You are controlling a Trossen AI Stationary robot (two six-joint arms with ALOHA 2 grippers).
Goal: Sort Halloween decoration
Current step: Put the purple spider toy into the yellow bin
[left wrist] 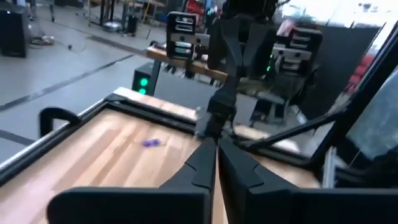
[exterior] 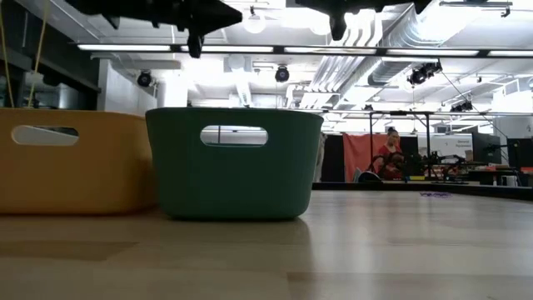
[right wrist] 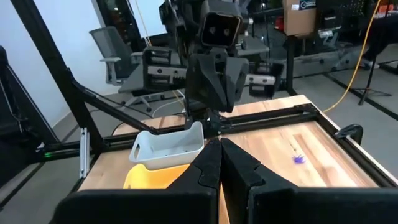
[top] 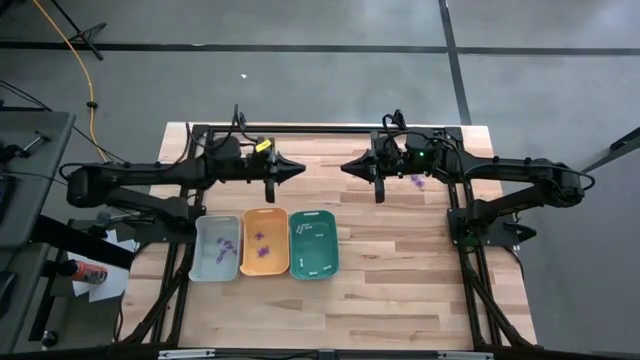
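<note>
Both grippers hang shut above the far half of the table, tips facing each other: my left gripper [top: 299,168] and my right gripper [top: 346,168]. Neither holds anything. Purple pieces [top: 228,245] lie in the grey tray [top: 199,250], and more purple pieces [top: 261,240] in the orange tray [top: 282,243]. White stick-like pieces [top: 320,235] lie in the teal tray [top: 296,245]. One purple piece [top: 416,181] lies on the wood under the right arm; the left wrist view shows it as a purple piece [left wrist: 151,142]. Another purple piece [right wrist: 300,158] lies on the wood in the right wrist view.
The three trays stand side by side near the table's left-middle, the teal tray [exterior: 233,162] nearest the low camera with the orange tray [exterior: 71,162] beside it. A black frame rail [top: 320,128] runs along the far edge. A person [exterior: 390,150] is far off in the room.
</note>
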